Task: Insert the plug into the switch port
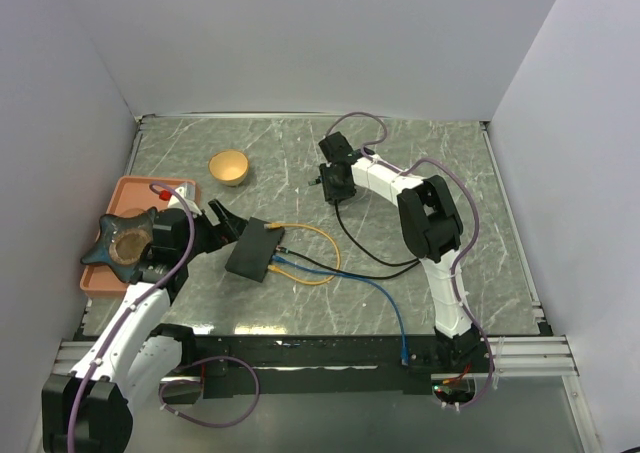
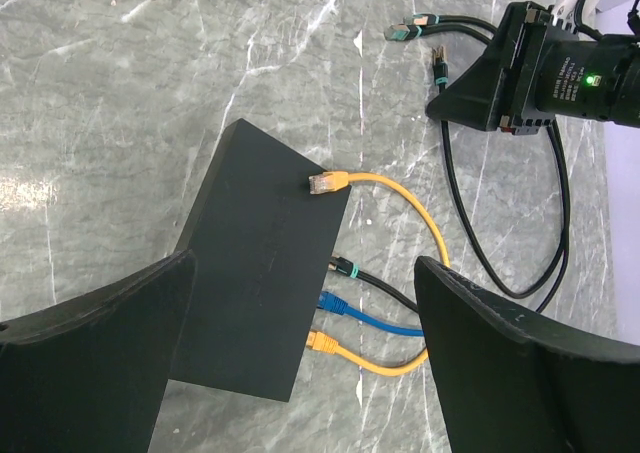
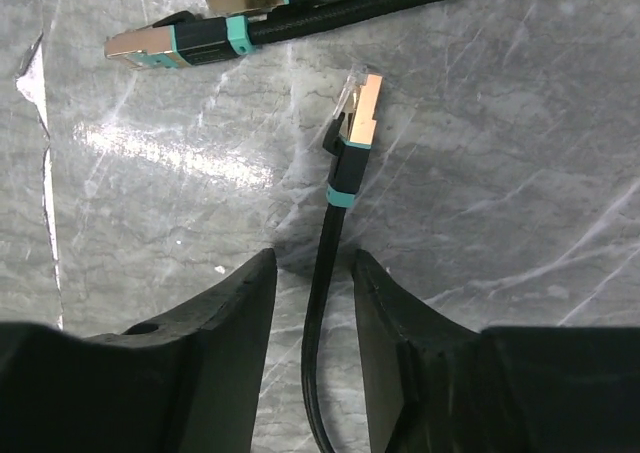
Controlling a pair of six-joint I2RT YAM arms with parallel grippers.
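My right fingers (image 3: 230, 353) are drawn in to a narrow gap with a thin black cable (image 3: 322, 303) running through between them; I see a sliver of bench (image 1: 460, 173) on either side of it, so they straddle it and do not pinch it. The plug (image 3: 358, 113) at the end of that cable lies flat on the marble just ahead of the fingertips, gold contacts up, with a teal collar behind it. Two more teal-collared plugs (image 3: 165, 41) lie beyond it, close by but apart from it.

My left fingers (image 2: 100, 353) are spread wide, one on each side of the near end of the switch (image 2: 260, 283), and neither touches it. The switch lies flat on the bench left of centre, near the orange tray (image 1: 125, 188) and well apart from the loose plug. Its socket edge faces the right arm. Three plugs sit in that edge in a row: black (image 2: 345, 268), blue (image 2: 332, 303) and yellow (image 2: 322, 341). The yellow cable (image 2: 425, 218) loops round, and its other plug (image 2: 326, 182) rests loose on the switch's top corner.

A small wooden bowl (image 1: 229, 166) stands further back on the bench
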